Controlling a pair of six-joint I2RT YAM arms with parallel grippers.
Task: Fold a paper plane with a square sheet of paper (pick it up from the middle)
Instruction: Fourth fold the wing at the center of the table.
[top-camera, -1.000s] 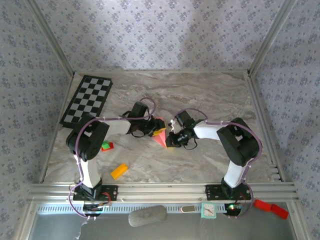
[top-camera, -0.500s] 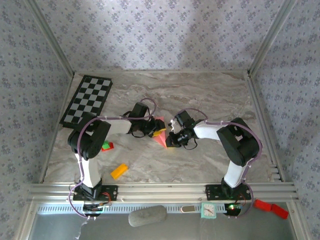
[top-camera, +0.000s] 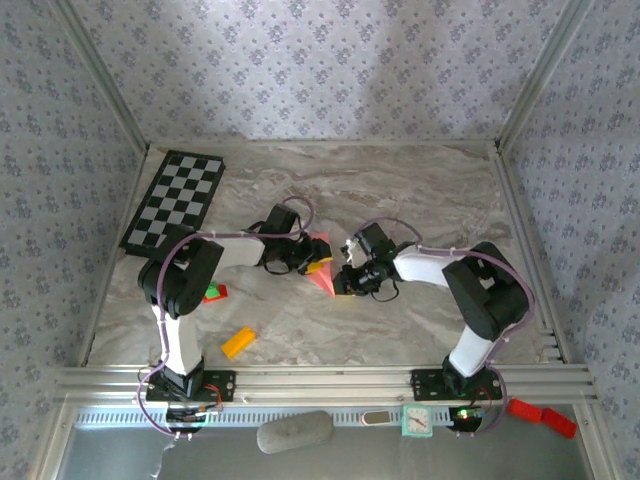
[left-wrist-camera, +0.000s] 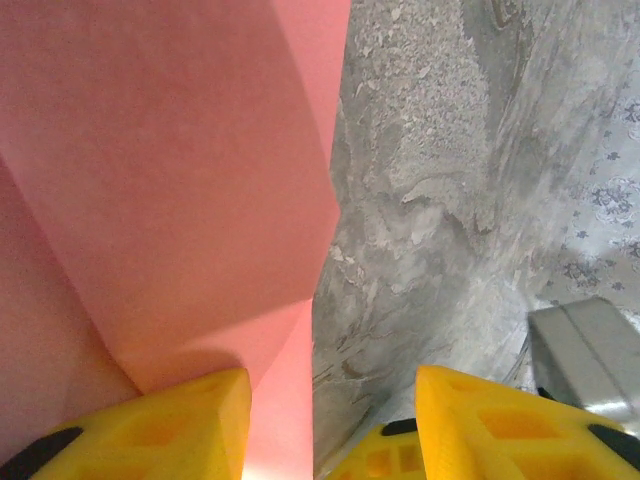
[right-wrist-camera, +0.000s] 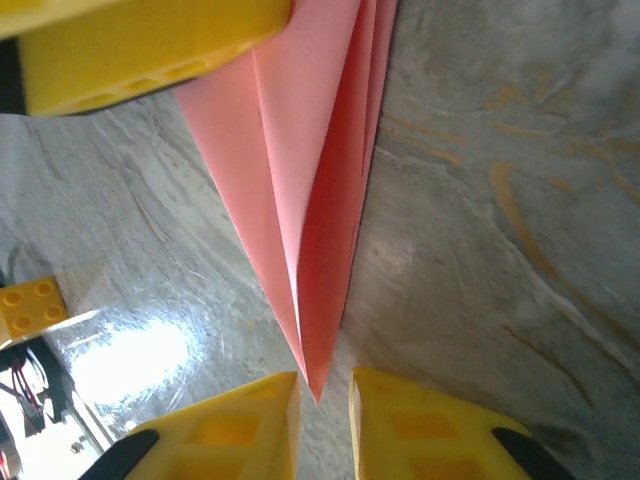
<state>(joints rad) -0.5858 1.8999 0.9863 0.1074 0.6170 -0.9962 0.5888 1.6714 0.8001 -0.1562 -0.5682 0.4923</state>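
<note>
The salmon-pink paper lies folded on the marble table, a narrow pointed dart with a centre crease. My left gripper is at its wide end, open. In the left wrist view, one yellow finger rests over the pink sheet, and the other stands over bare table. My right gripper is at the pointed end. Its fingers stand a narrow gap apart. The paper's tip just reaches that gap, and table shows through.
A checkered mat lies at the back left. A red-and-green block and an orange block sit front left, near the left arm. The metal front rail bounds the near edge, and patterned walls close the other sides.
The right arm's elbow has shifted slightly right, its gripper staying at the paper's tip. The left gripper and the paper have barely moved.
</note>
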